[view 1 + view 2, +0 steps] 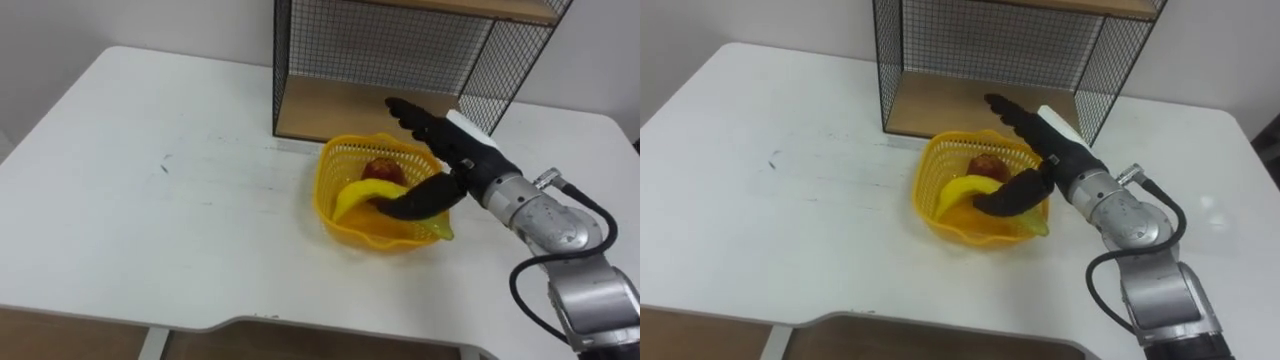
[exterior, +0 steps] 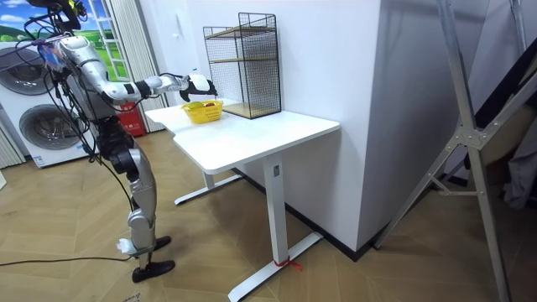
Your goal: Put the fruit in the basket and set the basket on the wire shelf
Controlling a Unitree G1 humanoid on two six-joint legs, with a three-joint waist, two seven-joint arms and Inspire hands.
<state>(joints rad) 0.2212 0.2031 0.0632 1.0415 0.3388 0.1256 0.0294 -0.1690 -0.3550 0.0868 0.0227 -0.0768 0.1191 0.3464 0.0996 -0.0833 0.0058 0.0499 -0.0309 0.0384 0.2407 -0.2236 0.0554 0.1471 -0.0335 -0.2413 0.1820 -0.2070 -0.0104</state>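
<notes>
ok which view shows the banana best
The left eye view: the banana is seen close from above in the yellow basket, its end under the right hand. The right eye view shows nearly the same; in the room view it's too small to tell.

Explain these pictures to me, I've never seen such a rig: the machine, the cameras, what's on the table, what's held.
This is a humanoid robot standing at a table. Two pictures come from its head camera, looking down; the third from a camera across the room. On the table stand a wire shelf and a yellow basket holding a banana and a red fruit. The right hand is over the basket, fingers straight, thumb reaching in by the banana; it seems to grip nothing.
</notes>
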